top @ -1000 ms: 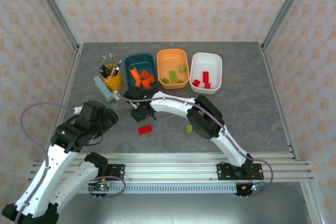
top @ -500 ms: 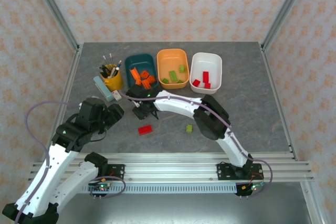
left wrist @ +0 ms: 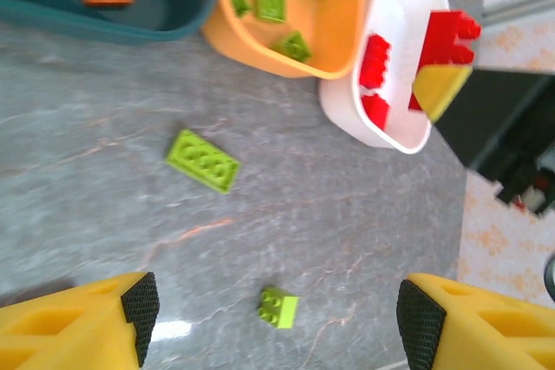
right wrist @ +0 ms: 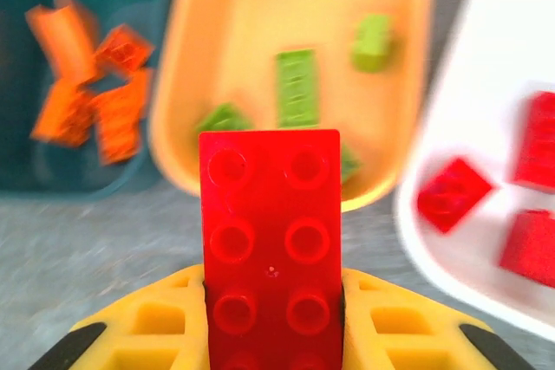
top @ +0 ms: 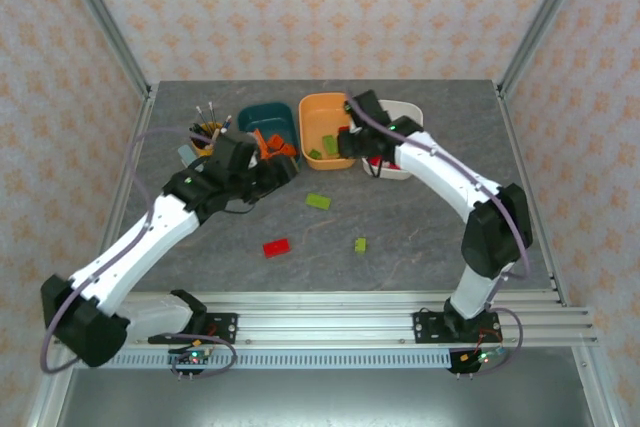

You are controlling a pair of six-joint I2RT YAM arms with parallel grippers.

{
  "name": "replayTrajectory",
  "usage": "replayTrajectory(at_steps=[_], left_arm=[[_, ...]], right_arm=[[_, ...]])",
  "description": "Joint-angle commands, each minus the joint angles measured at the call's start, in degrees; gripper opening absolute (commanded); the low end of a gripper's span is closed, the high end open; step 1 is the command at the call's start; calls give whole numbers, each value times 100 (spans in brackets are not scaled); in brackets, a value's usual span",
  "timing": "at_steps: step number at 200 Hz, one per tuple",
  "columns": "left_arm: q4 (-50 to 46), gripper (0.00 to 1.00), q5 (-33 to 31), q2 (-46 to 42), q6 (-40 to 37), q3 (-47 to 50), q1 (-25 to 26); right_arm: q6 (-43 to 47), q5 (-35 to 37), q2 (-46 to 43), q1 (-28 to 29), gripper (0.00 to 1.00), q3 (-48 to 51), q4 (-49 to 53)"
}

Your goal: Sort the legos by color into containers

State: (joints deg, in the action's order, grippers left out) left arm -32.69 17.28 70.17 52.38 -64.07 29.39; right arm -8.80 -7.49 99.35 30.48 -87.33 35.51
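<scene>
My right gripper (right wrist: pixel 270 322) is shut on a red eight-stud lego (right wrist: pixel 270 231), held above the gap between the orange container (top: pixel 322 107) and the white container (top: pixel 402 119). The same red lego (left wrist: pixel 444 36) appears in the left wrist view over the white container's far end. My left gripper (left wrist: pixel 277 327) hangs open above the table, near the dark teal container (top: pixel 258 117). A small green lego (left wrist: pixel 278 307) lies on the table well away from its fingers. A flat green lego (top: pixel 318 201) and a red lego (top: pixel 276 246) also lie loose on the table.
Orange legos (right wrist: pixel 95 93) lie in the teal container, green ones (right wrist: pixel 297 84) in the orange container, red ones (right wrist: pixel 453 192) in the white one. A yellow pen cup (top: pixel 207 137) stands left of the teal container, partly behind my left arm.
My right gripper left the spot in front of the teal container and now hangs by the orange and white ones. My left arm stretched forward to the teal container. A flat green lego now lies mid-table.
</scene>
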Motion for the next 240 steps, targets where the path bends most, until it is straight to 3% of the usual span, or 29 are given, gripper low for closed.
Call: replayTrajectory(at_steps=[1,49,87,121,160,210,240], left_arm=[[583,76,160,572,-239,-496,182],[747,75,158,1746,-379,-1378,417],[524,75,24,2382,-475,-2013,525],[142,74,-191,2688,-316,-2369,611],[-260,74,-502,2752,20,-2346,744],[-1117,73,-1063,2560,231,-2148,788],[-1545,70,-1205,2603,1309,-1812,788]], right_arm=[[-341,-86,225,-506,29,-112,346],[-624,-679,1501,-1425,29,-1221,596],[-599,-892,2572,-1639,32,-2232,950],[-773,-1087,3050,-1772,40,-2659,1181],[-784,-1148,3042,-1777,54,-2667,1211],[-720,-968,2206,-1692,55,-2439,1101],[-606,-734,904,-1345,55,-1278,384]])
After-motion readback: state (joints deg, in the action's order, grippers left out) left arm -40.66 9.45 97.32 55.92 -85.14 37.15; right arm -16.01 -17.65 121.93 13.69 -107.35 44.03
